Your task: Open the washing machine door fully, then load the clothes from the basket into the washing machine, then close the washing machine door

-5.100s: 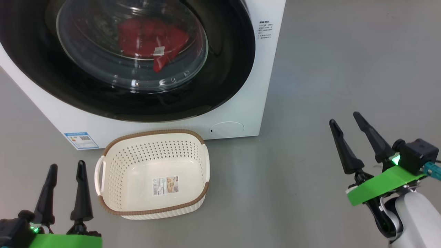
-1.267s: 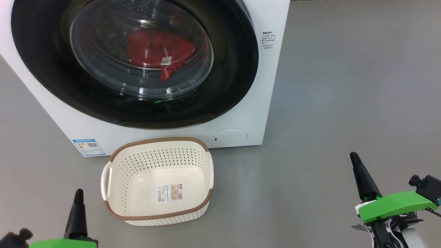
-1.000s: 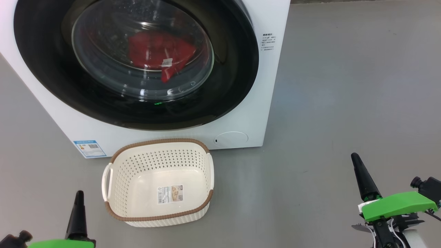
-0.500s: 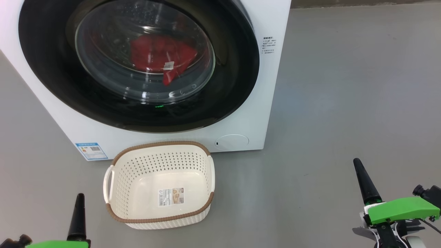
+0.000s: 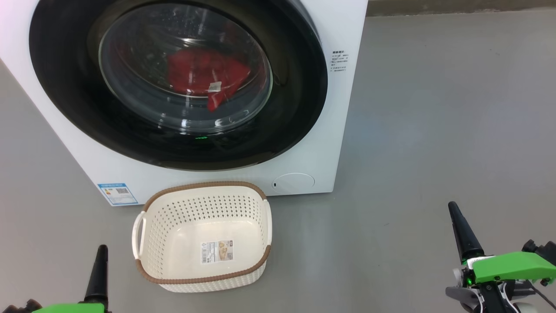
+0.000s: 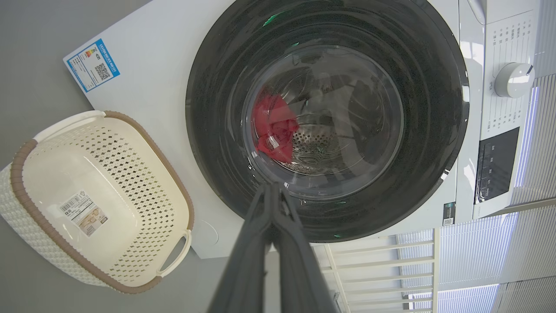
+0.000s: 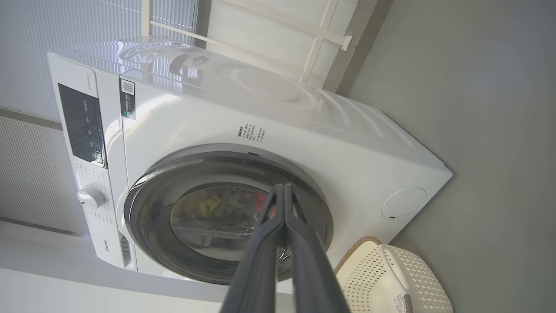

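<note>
The washing machine (image 5: 343, 108) stands ahead with its round black washing machine door (image 5: 295, 87) closed flat against the front. Red clothes (image 5: 204, 76) lie in the drum behind the glass, also visible in the left wrist view (image 6: 273, 126). The cream basket (image 5: 202, 184) sits on the floor just before the machine, holding nothing but a sticker on its floor. My left gripper (image 5: 101, 252) is shut and empty at the lower left, left of the basket. My right gripper (image 5: 454, 208) is shut and empty at the lower right, well away from the machine. Both wrist views show the fingers pressed together (image 6: 271, 187) (image 7: 283, 188).
Grey floor (image 5: 434, 130) stretches to the right of the machine. A blue energy sticker (image 5: 117, 193) and a round white flap (image 5: 294, 182) mark the machine's lower front. Its control panel with a white knob (image 6: 514, 79) is at the top. White window frames stand behind.
Both grippers, open five seconds ago, are now shut and sit lower in the head view. Over the last second the whole picture drifted slightly as the camera moved; door and basket stayed put.
</note>
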